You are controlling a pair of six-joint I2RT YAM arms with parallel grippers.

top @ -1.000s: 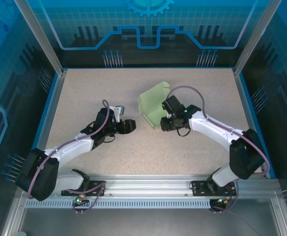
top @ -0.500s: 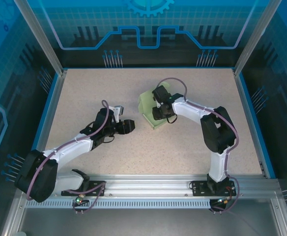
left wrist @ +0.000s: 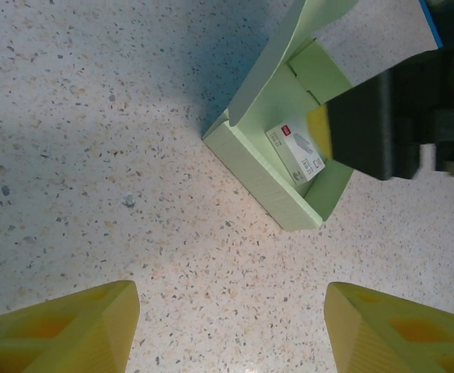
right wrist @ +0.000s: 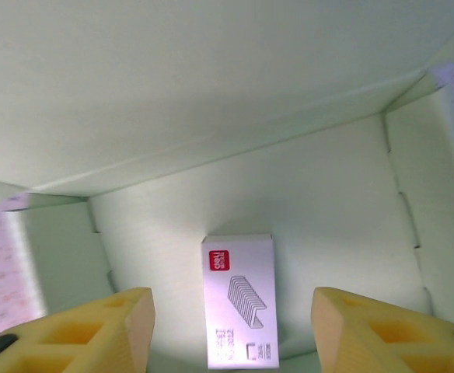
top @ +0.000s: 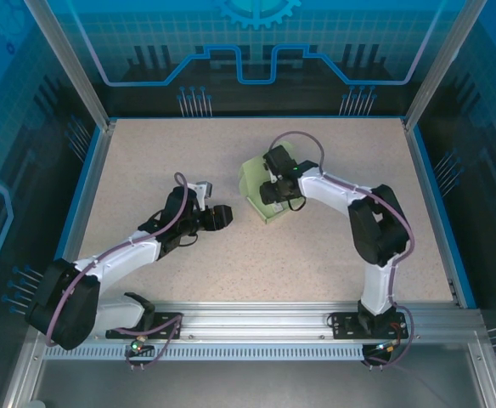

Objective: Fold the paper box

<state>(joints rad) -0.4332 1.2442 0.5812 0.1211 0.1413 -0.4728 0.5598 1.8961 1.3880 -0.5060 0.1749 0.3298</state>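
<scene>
The paper box (top: 250, 180) is a pale mint-green open tray with its lid flap standing up, at the table's middle. In the left wrist view the paper box (left wrist: 277, 186) holds a small white staple packet (left wrist: 295, 151). My right gripper (top: 273, 194) hangs over the tray's inside, open. Its yellow fingers (right wrist: 110, 326) stand on either side of the packet (right wrist: 239, 299) with a gap on each side, above the paper box floor (right wrist: 289, 194). My left gripper (top: 227, 218) is open above bare table, a short way left of the box, with nothing between its fingers (left wrist: 64, 330).
The speckled table (top: 163, 161) has a blue raised rim (top: 91, 183) and metal frame posts at its corners. The right arm's black wrist (left wrist: 398, 124) reaches over the box from the right side. Bare table lies all around the box.
The right arm has swung from the box's right side to over its inside, and its jaws have widened around the packet. The left arm has not moved.
</scene>
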